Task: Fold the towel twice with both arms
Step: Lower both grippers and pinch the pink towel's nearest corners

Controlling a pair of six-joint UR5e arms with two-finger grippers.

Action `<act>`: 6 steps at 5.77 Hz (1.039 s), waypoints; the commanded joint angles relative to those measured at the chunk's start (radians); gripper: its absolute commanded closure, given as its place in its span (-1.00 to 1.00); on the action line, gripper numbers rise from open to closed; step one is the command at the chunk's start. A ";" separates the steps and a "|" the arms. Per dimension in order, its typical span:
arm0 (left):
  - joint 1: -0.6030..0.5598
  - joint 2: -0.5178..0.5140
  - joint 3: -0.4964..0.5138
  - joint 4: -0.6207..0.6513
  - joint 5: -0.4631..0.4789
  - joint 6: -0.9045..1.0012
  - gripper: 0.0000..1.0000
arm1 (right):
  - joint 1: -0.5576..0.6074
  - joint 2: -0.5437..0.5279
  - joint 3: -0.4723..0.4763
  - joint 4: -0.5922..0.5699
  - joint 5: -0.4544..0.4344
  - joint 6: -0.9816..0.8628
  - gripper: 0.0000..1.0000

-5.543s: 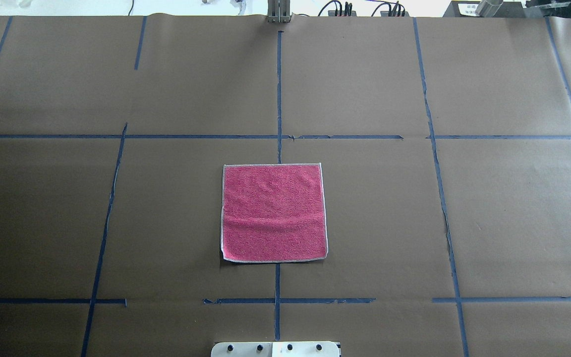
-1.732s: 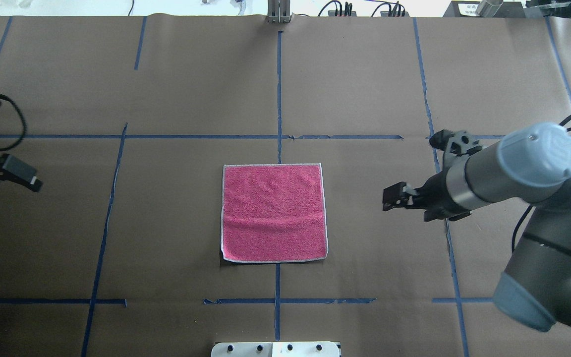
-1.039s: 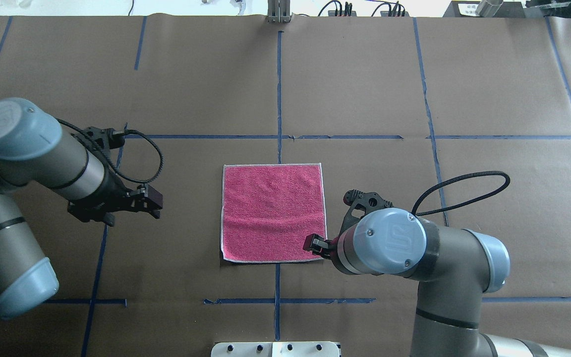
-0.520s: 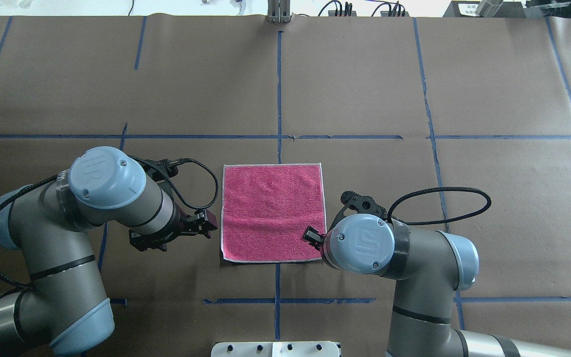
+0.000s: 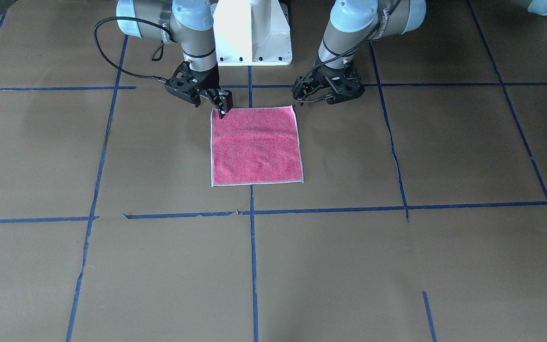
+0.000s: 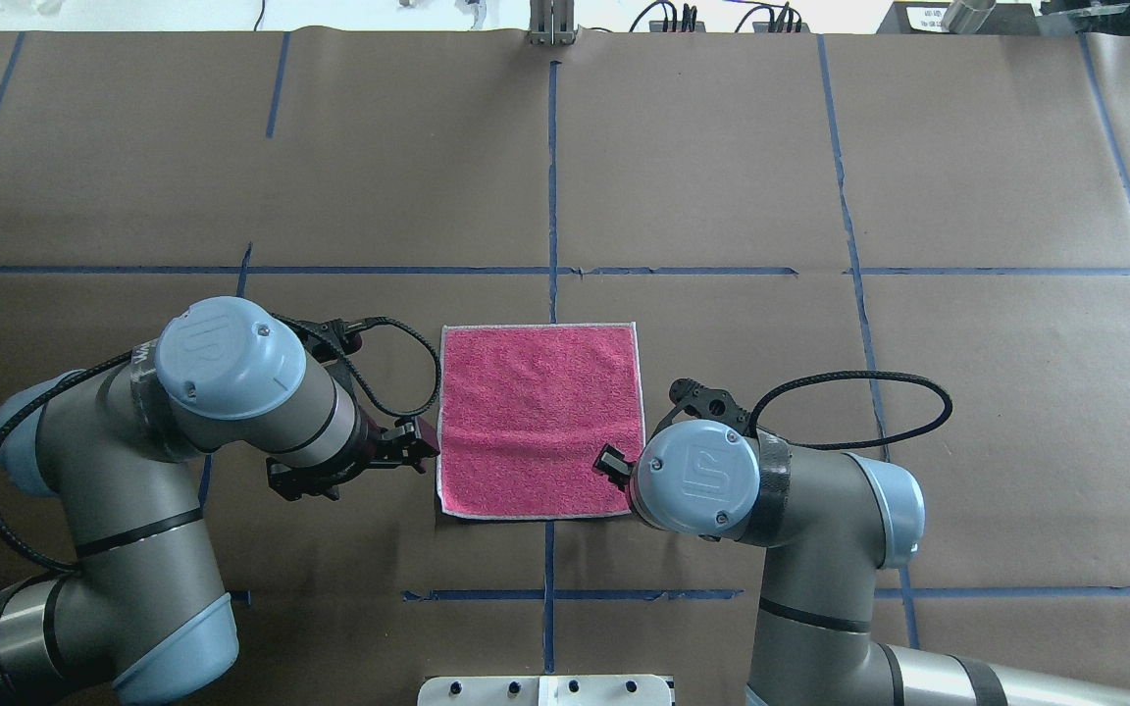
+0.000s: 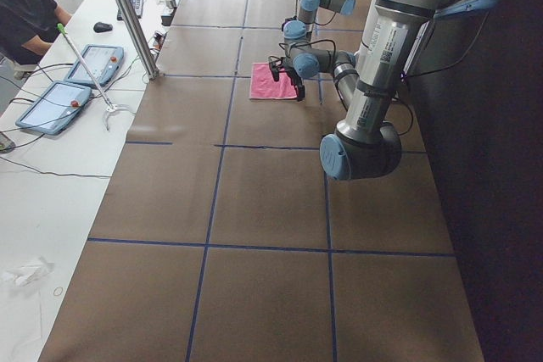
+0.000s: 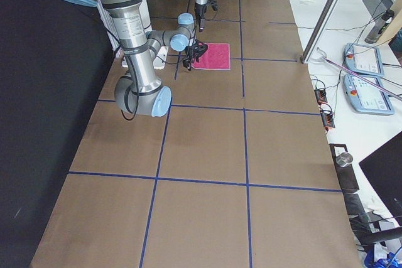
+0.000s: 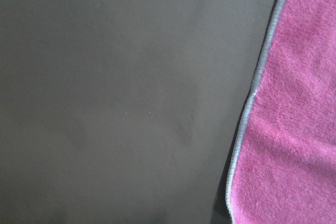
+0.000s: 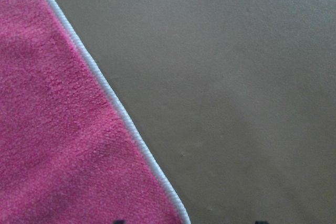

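Scene: 2 arms are closing in on a towel (image 6: 540, 422) that is lying on the brown paper-covered counter (image 6: 722, 147).
Towel's place: it is sitting just ahead of the white base (image 5: 252, 33), astride the centre blue tape line (image 6: 552, 176), with both arms flanking its near half.
Folds done: 0 of 2, by the look of it. The cloth is lying open in a single flat layer with all 4 corners showing.
Folds left: both. The work appears to be at the approach to the first grasp, with neither hand lifting any cloth.
Left hand (image 6: 420, 449): it is hovering low at the towel's left edge, near the robot-side corner. Its wrist camera is showing the border and bare paper, but no fingertips, so I cannot tell whether the jaws are apart or together.
Right hand (image 5: 221, 107): it is reaching over the robot-side right corner. 2 dark tips are showing well apart at the bottom of its wrist view, so the jaws are standing spread, with nothing between them.
Facing: the pink side is looking up and the whitish border is running all round.
Long axis: none to speak of, as the cloth is reading as square. Its edges are running parallel to the tape grid, and a faint crease is crossing it side to side in the robot-side half.
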 commanded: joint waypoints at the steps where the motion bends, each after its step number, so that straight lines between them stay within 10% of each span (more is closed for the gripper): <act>1: -0.001 -0.001 -0.001 0.000 0.001 0.000 -1.00 | -0.001 0.005 -0.007 0.007 0.005 0.001 -0.54; 6: -0.001 -0.012 -0.002 0.000 0.001 -0.002 -1.00 | -0.021 0.002 -0.001 0.007 0.026 0.053 -0.04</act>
